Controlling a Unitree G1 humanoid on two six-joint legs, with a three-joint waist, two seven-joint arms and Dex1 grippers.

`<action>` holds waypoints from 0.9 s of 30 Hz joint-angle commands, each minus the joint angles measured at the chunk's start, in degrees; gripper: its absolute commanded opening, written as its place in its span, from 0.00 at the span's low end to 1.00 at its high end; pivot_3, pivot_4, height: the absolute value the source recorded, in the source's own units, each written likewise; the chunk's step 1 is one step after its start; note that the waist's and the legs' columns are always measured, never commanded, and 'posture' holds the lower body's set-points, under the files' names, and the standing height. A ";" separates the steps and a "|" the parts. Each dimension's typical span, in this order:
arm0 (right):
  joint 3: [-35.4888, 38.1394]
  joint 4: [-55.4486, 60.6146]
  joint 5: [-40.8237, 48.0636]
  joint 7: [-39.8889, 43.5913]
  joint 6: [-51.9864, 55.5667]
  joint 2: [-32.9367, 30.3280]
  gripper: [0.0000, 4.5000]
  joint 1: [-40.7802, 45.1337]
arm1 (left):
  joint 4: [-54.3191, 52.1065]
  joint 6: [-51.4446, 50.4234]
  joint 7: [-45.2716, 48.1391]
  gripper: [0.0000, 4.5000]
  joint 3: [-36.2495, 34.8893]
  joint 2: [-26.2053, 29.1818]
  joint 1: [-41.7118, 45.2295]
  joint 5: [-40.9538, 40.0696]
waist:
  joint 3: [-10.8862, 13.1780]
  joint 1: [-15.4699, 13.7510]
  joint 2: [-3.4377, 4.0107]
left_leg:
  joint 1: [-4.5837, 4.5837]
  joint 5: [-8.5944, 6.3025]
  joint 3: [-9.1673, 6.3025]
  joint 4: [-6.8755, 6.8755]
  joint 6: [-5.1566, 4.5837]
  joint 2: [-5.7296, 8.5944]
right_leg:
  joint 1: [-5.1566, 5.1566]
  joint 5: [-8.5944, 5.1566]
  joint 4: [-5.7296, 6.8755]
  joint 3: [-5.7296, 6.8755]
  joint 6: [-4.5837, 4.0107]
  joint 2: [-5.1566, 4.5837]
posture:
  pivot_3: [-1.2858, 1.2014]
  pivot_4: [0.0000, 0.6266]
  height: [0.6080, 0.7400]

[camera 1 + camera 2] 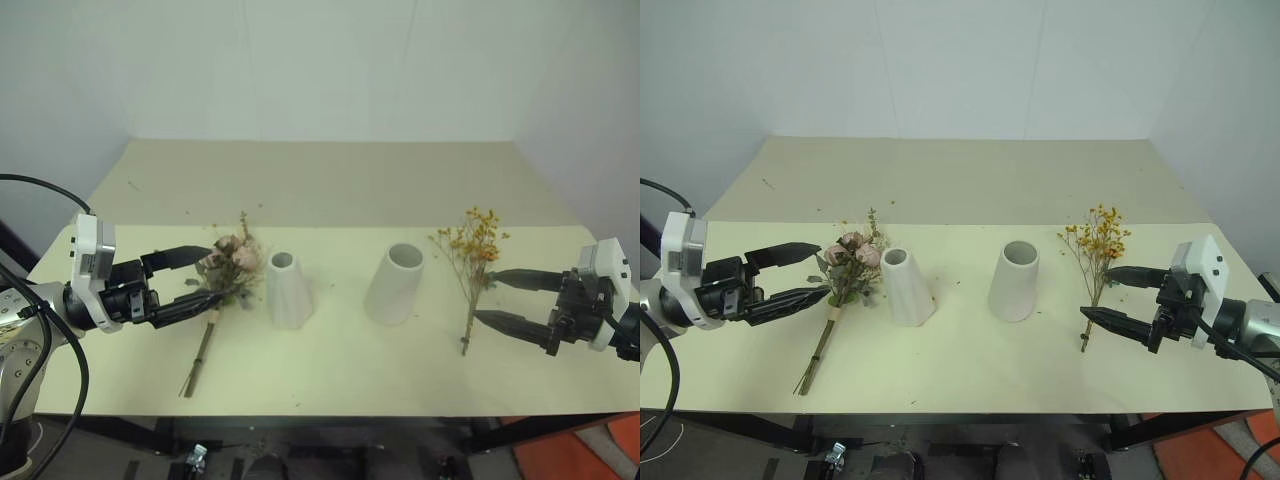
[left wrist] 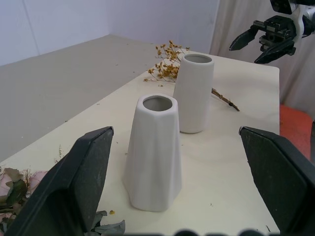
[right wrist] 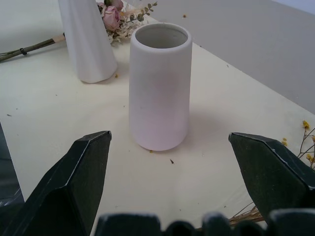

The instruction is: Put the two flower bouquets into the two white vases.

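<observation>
We are viewing a cream table (image 1: 330,375) before white walls. Two matte white vases (image 1: 288,289) are standing centrally, bouquets (image 1: 228,262) lying outside them; both grippers (image 1: 183,283) (image 1: 505,299) are hovering level, fingers spread, empty.

We get bright, even, diffuse light here, soft enough that no hard glare shows on the table (image 1: 330,370). The cone vase (image 1: 287,290) and the wider vase (image 1: 395,284) throw only faint, short shadows at their bases. In the head views everything reads sharp across the tabletop, with the wall behind fading to a cool grey. In the wrist views the near black fingers (image 2: 74,187) go soft and slightly blurred, while the vases stay crisp. The wider vase carries a faint pinkish tint low down in the right wrist view.
</observation>
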State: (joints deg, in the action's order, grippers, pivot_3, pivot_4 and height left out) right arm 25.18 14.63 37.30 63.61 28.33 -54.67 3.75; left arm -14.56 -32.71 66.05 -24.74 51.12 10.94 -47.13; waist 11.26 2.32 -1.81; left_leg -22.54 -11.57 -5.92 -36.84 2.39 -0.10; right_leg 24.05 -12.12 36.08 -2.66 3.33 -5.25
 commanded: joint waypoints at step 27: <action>-10.34 -2.88 -2.07 -26.37 39.70 -1.47 1.00 17.74 | 16.60 8.88 9.86 0.99 17.79 -5.73 27.37 9.18 | 0.00 0.07 0.00 | -0.11 0.01 0.00 -0.02 0.00 0.03 | 0.06 0.03 0.00 0.00 -0.01 0.00 | 0.52 0.24 1.00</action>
State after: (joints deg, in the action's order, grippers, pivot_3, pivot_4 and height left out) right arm 15.00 12.89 35.18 40.68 62.16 -56.41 18.64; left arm 0.32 -25.86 74.31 -7.80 45.76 35.98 -39.09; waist 11.26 2.40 -1.81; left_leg -22.67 -11.57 -5.92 -36.85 2.39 -0.06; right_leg 24.13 -12.08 36.07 -2.65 3.32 -5.25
